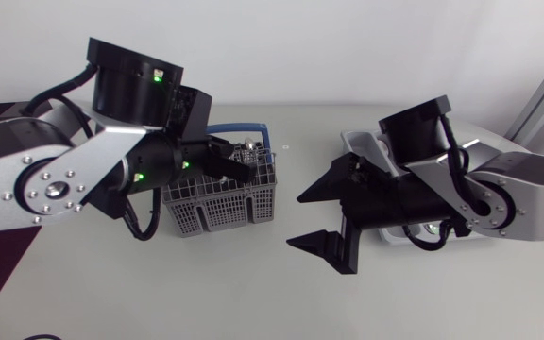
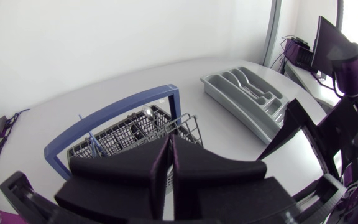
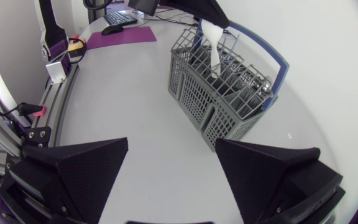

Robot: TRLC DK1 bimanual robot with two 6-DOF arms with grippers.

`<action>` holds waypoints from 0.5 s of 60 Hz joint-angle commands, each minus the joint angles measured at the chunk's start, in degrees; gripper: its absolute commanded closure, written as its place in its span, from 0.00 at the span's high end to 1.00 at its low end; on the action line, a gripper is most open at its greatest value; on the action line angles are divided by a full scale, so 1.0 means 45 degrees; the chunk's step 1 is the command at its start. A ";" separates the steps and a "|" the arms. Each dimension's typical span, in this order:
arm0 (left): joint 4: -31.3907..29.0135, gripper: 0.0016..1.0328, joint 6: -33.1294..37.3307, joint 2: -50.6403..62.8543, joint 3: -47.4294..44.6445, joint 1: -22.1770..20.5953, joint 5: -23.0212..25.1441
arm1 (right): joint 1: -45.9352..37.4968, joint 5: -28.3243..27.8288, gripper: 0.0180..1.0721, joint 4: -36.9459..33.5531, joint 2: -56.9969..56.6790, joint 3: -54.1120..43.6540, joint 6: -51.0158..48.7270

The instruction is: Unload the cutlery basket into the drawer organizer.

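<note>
Matte black wedge fingers of the right gripper [image 3: 171,142] gape wide and empty over the smooth table [image 3: 135,93]; beyond, the left gripper [image 2: 170,140] pinches a pale flat piece [image 3: 213,46] in the grey lattice cutlery basket [image 3: 229,99]; the moulded grey drawer organizer [image 2: 247,93] lies farther off, beneath the right arm

Left silver-grey arm with black joints [image 1: 55,179] bent at the elbow, its matte black 2-finger gripper [image 2: 169,155] angled down with fingers pressed nearly together on a white flat strip [image 3: 213,40]; right silver-grey arm [image 1: 518,194] reaches toward centre, its matte black wedge-fingered gripper [image 1: 297,220] spread wide.
</note>
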 commanded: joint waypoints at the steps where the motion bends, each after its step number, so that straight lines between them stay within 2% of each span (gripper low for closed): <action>1: 0.0299 0.07 0.0221 -0.0413 -0.0526 -0.0219 -0.0294 | 0.0193 -0.0025 0.96 0.0136 0.0387 0.0361 0.0504; 17: 0.1295 0.07 0.0025 -0.0549 -0.1386 -0.0785 -0.1466 | 0.0642 0.0092 0.96 0.0175 0.0895 0.0634 0.0700; 30: 0.2096 0.07 -0.0092 -0.0569 -0.1718 -0.0765 -0.1739 | 0.1111 0.0150 0.96 0.0409 0.1540 0.0986 0.0778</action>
